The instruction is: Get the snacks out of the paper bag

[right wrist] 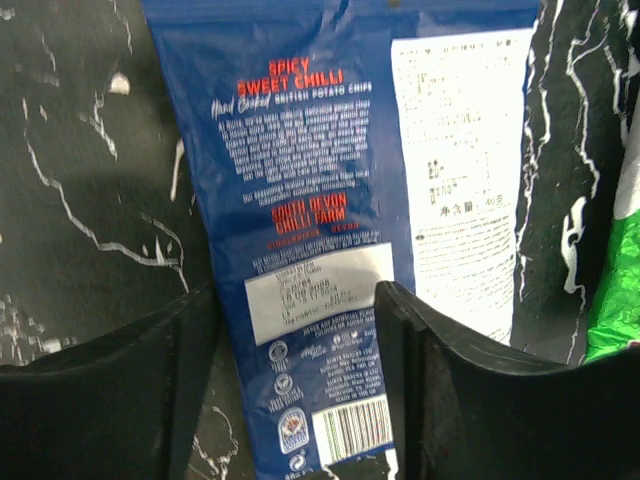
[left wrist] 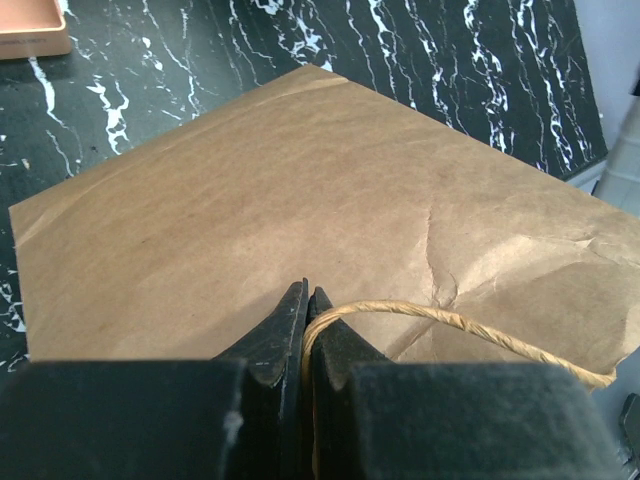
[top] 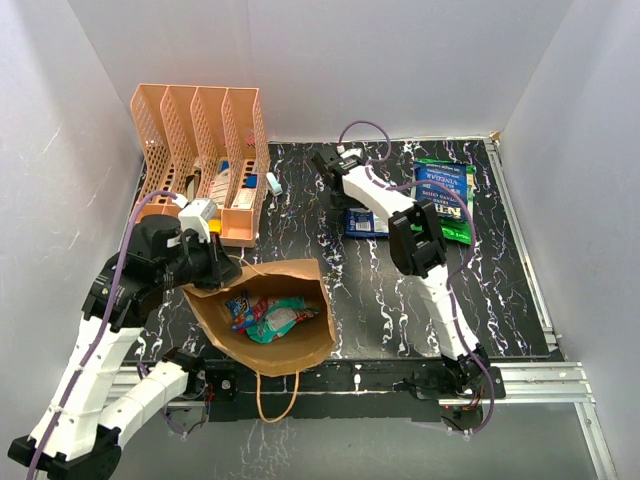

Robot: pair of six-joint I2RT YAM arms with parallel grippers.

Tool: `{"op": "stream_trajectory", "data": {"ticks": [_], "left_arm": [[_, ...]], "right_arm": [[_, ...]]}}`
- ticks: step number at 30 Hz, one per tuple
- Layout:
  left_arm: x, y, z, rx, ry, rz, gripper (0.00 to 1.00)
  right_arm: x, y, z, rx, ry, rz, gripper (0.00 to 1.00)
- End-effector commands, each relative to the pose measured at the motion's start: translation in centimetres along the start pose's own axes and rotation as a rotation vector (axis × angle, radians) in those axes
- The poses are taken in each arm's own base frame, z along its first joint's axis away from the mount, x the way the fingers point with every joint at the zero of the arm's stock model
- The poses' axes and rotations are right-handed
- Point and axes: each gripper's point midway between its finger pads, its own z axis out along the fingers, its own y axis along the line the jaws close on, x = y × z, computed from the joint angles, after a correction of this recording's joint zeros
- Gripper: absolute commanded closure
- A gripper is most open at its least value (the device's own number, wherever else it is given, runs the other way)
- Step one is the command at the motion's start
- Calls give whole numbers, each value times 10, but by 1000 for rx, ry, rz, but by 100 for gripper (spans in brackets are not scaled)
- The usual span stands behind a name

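Left arm (top: 90, 350): rising from near and left of the paper bag (top: 300, 345), folded sharply at the elbow, black wrist leaning in over the bag's left rim. Left end effector (left wrist: 305, 295): pressed fully together, fingers (left wrist: 270, 340) tip to tip, nipping the bag's twisted handle (left wrist: 450, 318) where it meets the rim.

Right arm (top: 440, 300): climbing from near and right of the bag, past its right side to a black elbow beyond it, then angled back left and farther from the bag. Right end effector (right wrist: 295, 292): tipped downward, well beyond the bag's far right corner, fingers (right wrist: 440, 380) spread apart with a wide gap between them.
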Motion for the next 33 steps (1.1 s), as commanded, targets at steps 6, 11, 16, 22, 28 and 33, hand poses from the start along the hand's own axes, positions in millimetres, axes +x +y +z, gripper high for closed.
{"op": "stream_trajectory", "data": {"ticks": [6,11,16,22,28,33], "left_arm": [[-12,-19,-18,57,-92,-89,100],[-17,-27,-20,94,-138,-167,100],[-24,-34,-23,117,-153,-238,100],[-30,-61,-20,254,-101,-295,100],[-16,-69,-30,322,-93,-303,100],[3,-79,-32,406,-22,-303,100]], "right_arm": [[-35,-25,-100,-237,-176,10,16],[-26,-63,-130,-255,-249,-31,11],[-22,-78,-183,-421,-368,-10,11],[-24,-71,-286,-814,-590,-134,16],[14,-69,-431,-1293,-985,-383,29],[90,-50,-521,-1569,-1117,-618,34]]}}
